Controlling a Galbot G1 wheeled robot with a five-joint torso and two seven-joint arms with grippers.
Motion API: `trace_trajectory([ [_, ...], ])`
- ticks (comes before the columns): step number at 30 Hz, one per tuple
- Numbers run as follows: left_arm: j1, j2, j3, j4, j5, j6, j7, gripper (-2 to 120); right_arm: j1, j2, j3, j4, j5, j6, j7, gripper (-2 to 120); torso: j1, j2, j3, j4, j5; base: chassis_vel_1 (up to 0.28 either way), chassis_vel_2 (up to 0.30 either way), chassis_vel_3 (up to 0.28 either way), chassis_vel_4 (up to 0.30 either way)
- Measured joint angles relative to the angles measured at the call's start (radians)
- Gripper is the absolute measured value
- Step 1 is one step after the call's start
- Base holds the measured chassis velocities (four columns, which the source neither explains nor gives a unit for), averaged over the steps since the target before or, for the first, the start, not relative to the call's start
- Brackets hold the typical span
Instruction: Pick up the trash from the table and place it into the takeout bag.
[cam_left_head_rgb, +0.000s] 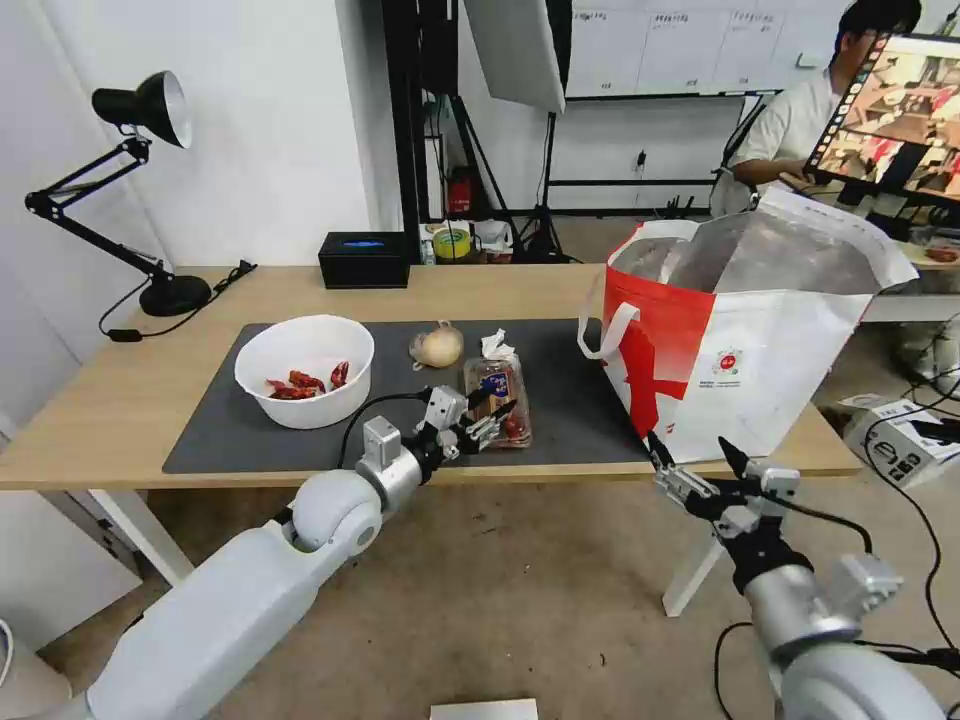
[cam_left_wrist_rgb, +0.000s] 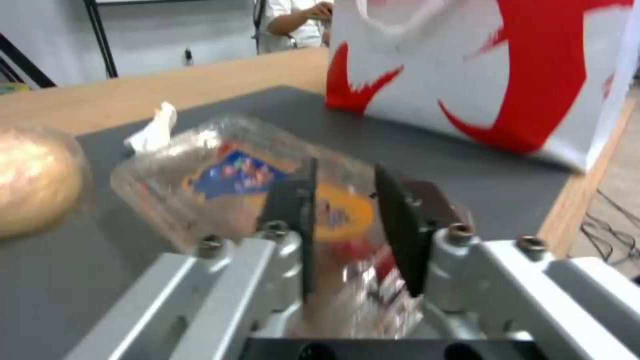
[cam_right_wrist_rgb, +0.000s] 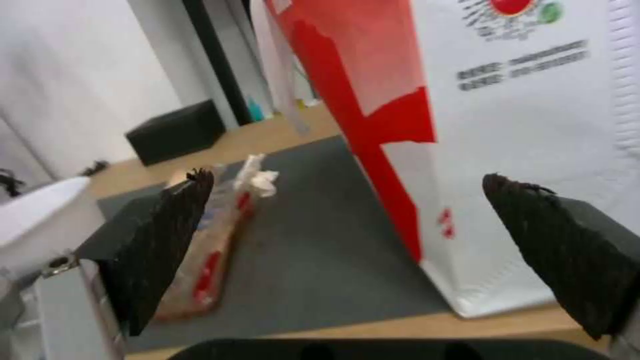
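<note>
Nearest, the right gripper (cam_left_head_rgb: 697, 454) hung wide-fingered before the surface (cam_left_head_rgb: 100, 400) edge; the left gripper (cam_left_head_rgb: 488, 418) held narrowed fingers above the clear tray (cam_left_head_rgb: 497, 385), bowl (cam_left_head_rgb: 305, 370) left, takeout bag (cam_left_head_rgb: 740, 340) right.

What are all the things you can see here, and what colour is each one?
table: one, light wood, under everything
mat: one, dark grey, on table
bowl: one, white with red scraps, mat's left part
bundle: one, tan, beside bowl
tissue: one, white, behind tray
tray: one, clear, mat's middle
takeout bag: one, red and white, table's right end
box: one, black, table's back
lamp: one, black, back left
left gripper: partly open, closing over tray
right gripper: open, before the bag
</note>
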Motion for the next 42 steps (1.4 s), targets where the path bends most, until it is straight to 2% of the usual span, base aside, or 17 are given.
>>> trace_trajectory([
  [3,0.006,0.001,-0.002,0.009,0.009,-0.005,0.007,8,0.094,-0.028,-0.03,-0.034,0.093,-0.04,0.018,100,0.0,0.0,0.0,0.0,0.0001,0.0,0.0,0.0,0.0],
  [4,0.006,0.001,-0.002,0.009,0.009,-0.005,0.007,8,0.094,-0.028,-0.03,-0.034,0.093,-0.04,0.018,100,0.0,0.0,0.0,0.0,0.0001,0.0,0.0,0.0,0.0],
  [6,0.003,0.003,0.0,0.012,0.01,-0.007,0.007,0,0.156,-0.046,-0.054,-0.055,0.153,-0.061,0.035,100,0.0,0.0,0.0,-0.0001,0.0001,0.0,0.0,0.0,0.0],
  [11,-0.003,0.011,0.008,0.017,0.009,-0.015,0.011,0,0.28,-0.085,-0.11,-0.098,0.283,-0.121,0.051,100,0.0,0.0,0.0,0.0001,0.0,0.0,0.0,0.0,0.0],
  [17,-0.01,0.013,0.019,0.032,0.013,-0.029,0.027,0,0.382,-0.089,-0.197,-0.157,0.374,-0.171,0.083,100,0.0,0.0,0.0,0.0,0.0,0.0,0.0,0.0,0.0],
  [27,-0.021,0.016,0.031,0.053,0.024,-0.048,0.042,0,0.6,-0.047,-0.351,-0.302,0.483,-0.247,0.164,100,0.0,0.0,0.0,0.0,0.0001,0.0,0.0,0.0,0.0],
  [32,-0.018,0.018,0.032,0.053,0.028,-0.052,0.044,0,0.66,-0.028,-0.377,-0.347,0.512,-0.303,0.191,100,0.0,0.0,0.0,0.0,0.0001,0.0,0.0,0.0,0.0],
  [36,-0.017,0.022,0.031,0.05,0.03,-0.053,0.044,0,0.745,0.006,-0.403,-0.408,0.588,-0.386,0.241,100,0.0,0.0,0.0,0.0,-0.0001,0.0,0.0,0.0,0.0],
  [41,-0.016,0.023,0.032,0.051,0.03,-0.055,0.044,0,0.792,0.024,-0.425,-0.442,0.614,-0.413,0.274,100,0.0,0.0,0.0,0.0,0.0,0.0,0.0,0.0,0.0],
  [42,-0.014,0.022,0.032,0.052,0.03,-0.056,0.044,0,0.824,0.036,-0.435,-0.465,0.633,-0.444,0.299,100,0.0,0.0,0.0,0.0,0.0,0.0,0.0,0.0,0.0],
])
